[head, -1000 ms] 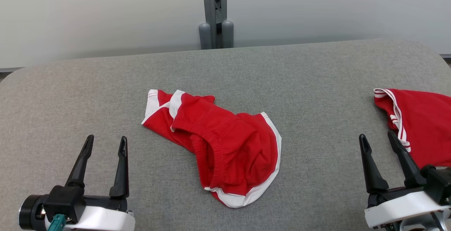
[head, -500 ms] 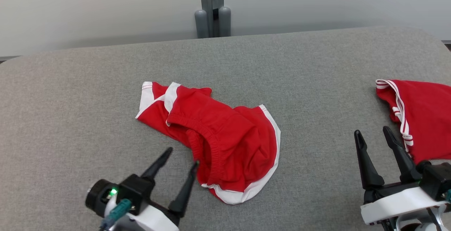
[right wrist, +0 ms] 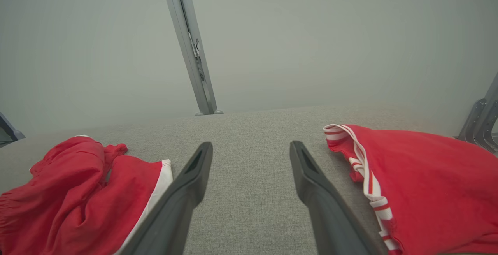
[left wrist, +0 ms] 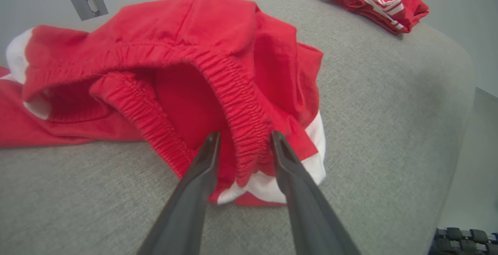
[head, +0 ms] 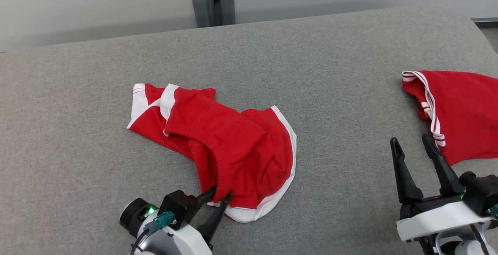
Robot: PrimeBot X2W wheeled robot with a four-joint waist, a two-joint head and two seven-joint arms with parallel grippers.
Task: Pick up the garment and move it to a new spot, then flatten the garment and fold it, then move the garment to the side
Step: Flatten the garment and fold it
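Having swung in from rest, left gripper (head: 222, 192) straddles the elastic waistband (left wrist: 241, 103) of crumpled red, white-trimmed cotton shorts (head: 233, 142) lying mid grey fabric table (head: 350, 72). Its fingers are spread, not yet pinching, and the right gripper (head: 410, 139) is spread and idle. Pickup appears imminent.

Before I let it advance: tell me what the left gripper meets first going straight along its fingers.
The red garment, at its elastic waistband; the left gripper straddles that band with open fingers; whether it touches is unclear.
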